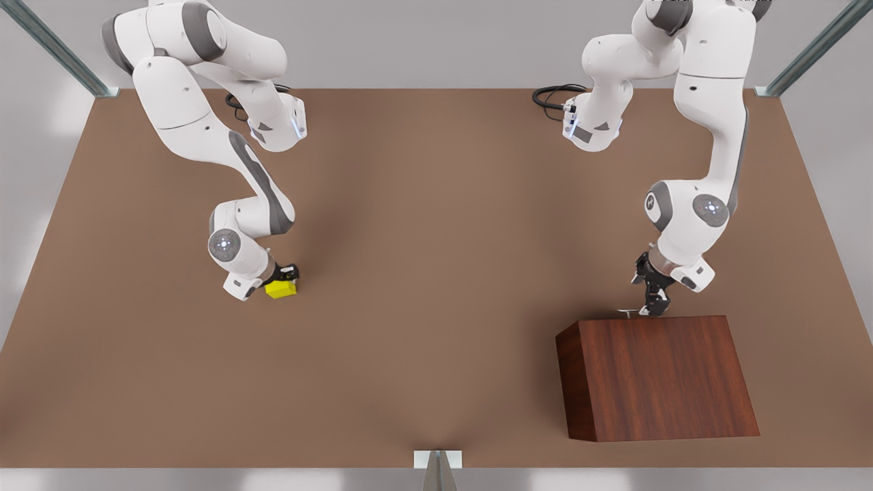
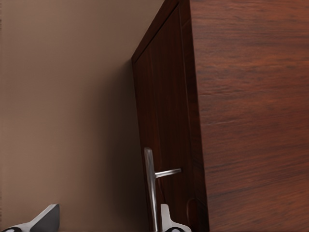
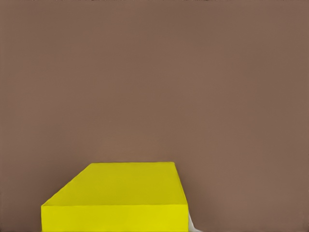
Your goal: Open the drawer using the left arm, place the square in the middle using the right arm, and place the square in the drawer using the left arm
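Observation:
The wooden cabinet (image 1: 655,375) stands at the front view's right, near the front edge. Its drawer (image 2: 164,121) sits flush with the cabinet, and the silver handle (image 2: 150,188) sticks out on the far side (image 1: 627,312). My left gripper (image 1: 651,300) is at that handle, open, with the bar between its fingers (image 2: 166,220) and close to one of them. The square (image 1: 281,289), a yellow cube, is held in my right gripper at the front view's left. My right gripper (image 1: 285,277) is low, with the square (image 3: 116,198) between its fingers.
Plain brown tabletop (image 1: 436,273) spreads between the two arms. Metal frame posts (image 1: 436,470) stand at the table's front edge and back corners. Black cables (image 1: 549,95) lie by the arm bases at the back.

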Tool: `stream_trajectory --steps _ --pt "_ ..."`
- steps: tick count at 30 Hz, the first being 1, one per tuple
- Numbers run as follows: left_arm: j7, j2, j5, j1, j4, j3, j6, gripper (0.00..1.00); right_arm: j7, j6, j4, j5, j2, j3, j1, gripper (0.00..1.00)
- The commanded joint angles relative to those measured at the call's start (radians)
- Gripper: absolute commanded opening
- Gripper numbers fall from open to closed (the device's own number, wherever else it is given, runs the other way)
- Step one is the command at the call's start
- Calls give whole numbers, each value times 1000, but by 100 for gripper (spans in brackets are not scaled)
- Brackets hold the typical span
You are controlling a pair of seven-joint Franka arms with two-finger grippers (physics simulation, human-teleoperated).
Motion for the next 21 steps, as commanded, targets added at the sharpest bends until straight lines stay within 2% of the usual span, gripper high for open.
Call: stream_trajectory --steps 1,8,11,14,18,21 --pt "0 0 0 0 0 0 0 100 1 0 2 -1 -1 0 0 56" --pt "0 -15 2 0 -3 0 -29 100 -11 -29 14 -1 -34 0 3 57" --pt "2 -24 3 0 -5 0 -61 100 -1 -114 72 0 -53 0 34 57" --pt "2 -34 5 0 -9 0 -90 100 97 -115 118 17 -48 0 106 57" --pt "2 -52 6 -2 -14 -2 -138 100 366 -174 281 37 24 0 250 57" --pt "2 -69 6 -14 -15 -2 -179 100 633 -338 563 86 156 -1 414 57"
